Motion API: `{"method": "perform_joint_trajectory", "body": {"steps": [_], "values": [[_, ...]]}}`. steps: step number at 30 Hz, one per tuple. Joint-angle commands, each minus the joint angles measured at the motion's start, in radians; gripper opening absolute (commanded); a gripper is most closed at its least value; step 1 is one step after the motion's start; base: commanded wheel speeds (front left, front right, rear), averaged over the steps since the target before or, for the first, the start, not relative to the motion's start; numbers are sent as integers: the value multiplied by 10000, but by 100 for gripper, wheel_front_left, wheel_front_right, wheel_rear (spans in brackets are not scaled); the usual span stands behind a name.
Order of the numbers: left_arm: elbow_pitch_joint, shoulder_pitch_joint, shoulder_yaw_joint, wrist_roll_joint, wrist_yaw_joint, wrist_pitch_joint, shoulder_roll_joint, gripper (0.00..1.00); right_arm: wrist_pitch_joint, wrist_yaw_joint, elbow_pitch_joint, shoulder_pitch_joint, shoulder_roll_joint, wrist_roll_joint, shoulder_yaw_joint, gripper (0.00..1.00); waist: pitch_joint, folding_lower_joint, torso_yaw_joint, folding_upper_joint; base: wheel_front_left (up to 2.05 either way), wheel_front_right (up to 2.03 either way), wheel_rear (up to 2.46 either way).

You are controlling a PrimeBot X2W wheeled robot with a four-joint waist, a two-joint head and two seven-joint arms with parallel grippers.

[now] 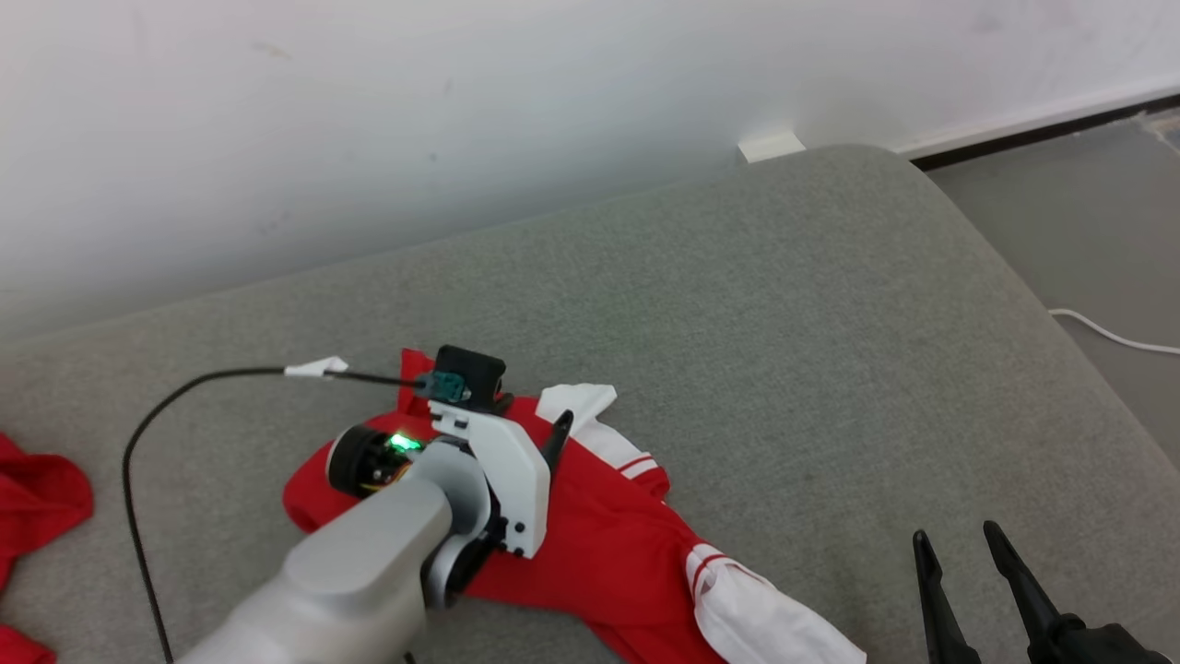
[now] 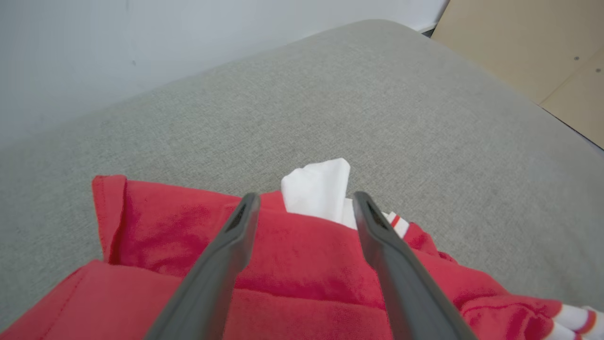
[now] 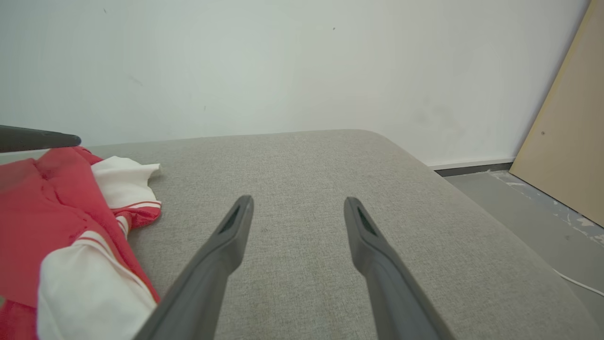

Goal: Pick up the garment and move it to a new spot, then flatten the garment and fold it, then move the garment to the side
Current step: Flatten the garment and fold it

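Note:
The garment (image 1: 608, 544) is red with white, red-striped cuffs and lies crumpled at the front of the grey cushion (image 1: 784, 304). My left gripper (image 1: 535, 410) is low over its far part, open, with nothing clamped between the fingers. In the left wrist view the left gripper (image 2: 306, 197) straddles a red fold of the garment (image 2: 292, 255), and a white cuff (image 2: 321, 189) shows just past the fingertips. My right gripper (image 1: 956, 533) stands open at the lower right, apart from the cloth. In the right wrist view the right gripper (image 3: 298, 202) is over bare cushion, with the garment (image 3: 47, 208) to its left.
Another red cloth (image 1: 37, 498) lies at the cushion's far left edge. A black cable (image 1: 138, 433) loops from the left wrist. A white wall backs the cushion. To the right are the floor, a white cord (image 1: 1115, 337) and a tan board (image 3: 561, 127).

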Motion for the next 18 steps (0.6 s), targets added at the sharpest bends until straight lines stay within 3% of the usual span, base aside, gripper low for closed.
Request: {"method": "perform_joint_trajectory", "body": {"steps": [1,7,11,14,15,16,18], "values": [[430,-399,-279,86,-176,715,25,100,9,-29,53,-163,13,86,41,100,260,-1,-202,-1,0,0,0],[1433,-995,-897,253,-789,2253,174,100,9,-29,87,-243,49,84,58,100,521,-1,-439,-1,0,0,0],[1725,-733,-1082,-143,-1487,3258,-38,100,9,-29,73,-263,61,73,65,100,603,-1,-496,-1,0,0,0],[1837,-537,-1194,-232,-1707,3653,-160,100,9,-29,93,-301,65,63,63,100,630,-1,-497,-1,0,0,0],[1899,-410,-1259,-295,-1819,3898,-242,23,9,-29,101,-320,68,56,61,100,640,-1,-490,-1,0,0,0],[1932,-313,-1315,-326,-1931,3985,-301,0,9,-29,107,-329,66,49,66,100,648,-1,-478,-1,0,0,0],[1999,-140,-1350,-408,-2067,4113,-400,0,9,-29,116,-332,70,35,67,100,646,-1,-438,-1,0,0,0]]}}
